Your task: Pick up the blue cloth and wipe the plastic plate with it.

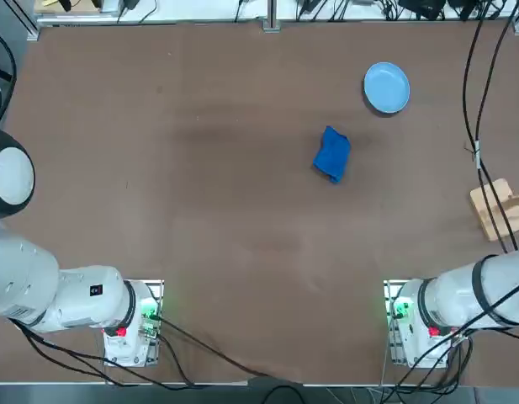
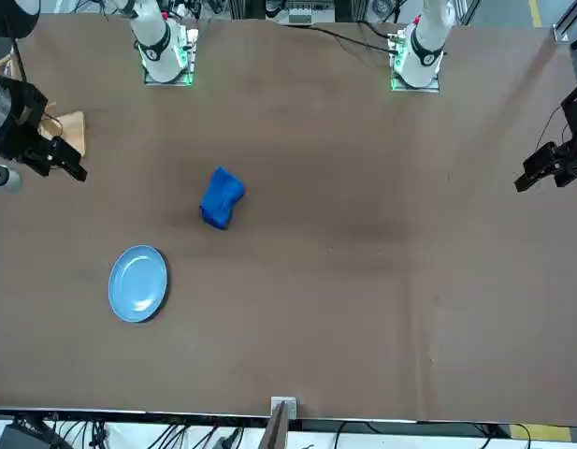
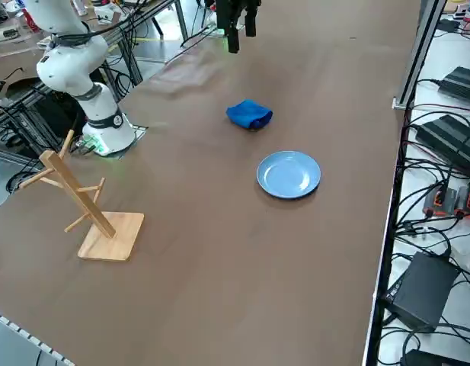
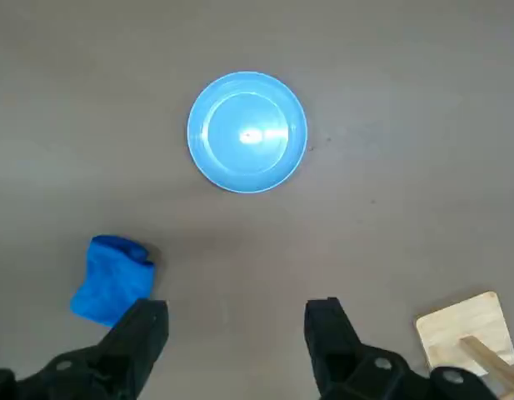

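While the blue cloth (image 4: 113,277) lies bunched on the worktop (image 4: 406,100), apart from the plate (image 4: 247,132), the right pincer (image 4: 237,327) hangs high above with fingers wide and empty, which fits wiping either ahead or finished.

Beside the soft, crumpled blue cloth (image 1: 332,153), the smooth plastic plate (image 1: 386,87) shows a glossy highlight, both on the matt brown table (image 1: 200,210), with a pale bare-wood rack (image 3: 82,202) farther from the cloth.
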Controlling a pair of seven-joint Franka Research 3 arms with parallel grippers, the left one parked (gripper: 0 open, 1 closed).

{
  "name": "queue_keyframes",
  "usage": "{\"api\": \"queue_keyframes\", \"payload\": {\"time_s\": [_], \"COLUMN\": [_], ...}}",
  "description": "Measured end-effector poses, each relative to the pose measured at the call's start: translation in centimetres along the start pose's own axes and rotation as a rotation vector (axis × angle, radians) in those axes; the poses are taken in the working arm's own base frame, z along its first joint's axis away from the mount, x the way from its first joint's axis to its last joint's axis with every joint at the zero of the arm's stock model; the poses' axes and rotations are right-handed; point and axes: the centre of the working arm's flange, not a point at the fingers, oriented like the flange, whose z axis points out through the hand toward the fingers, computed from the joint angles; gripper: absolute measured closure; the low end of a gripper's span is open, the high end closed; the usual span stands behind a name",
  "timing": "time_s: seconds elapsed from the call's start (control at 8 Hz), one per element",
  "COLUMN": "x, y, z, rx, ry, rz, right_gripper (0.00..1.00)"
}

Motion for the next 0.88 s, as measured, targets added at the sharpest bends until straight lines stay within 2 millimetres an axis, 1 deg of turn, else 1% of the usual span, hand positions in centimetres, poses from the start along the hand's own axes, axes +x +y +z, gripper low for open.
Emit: {"api": "queue_keyframes", "payload": {"time_s": [0.25, 0.88], "x": [-0.21, -0.38], "y": [0.16, 0.45], "z": [-0.62, -1.18], "rx": [0.0, 0.0], "ry": [0.0, 0.004], "rz": [0.002, 0.008], "right_gripper": [0.0, 0.0]}}
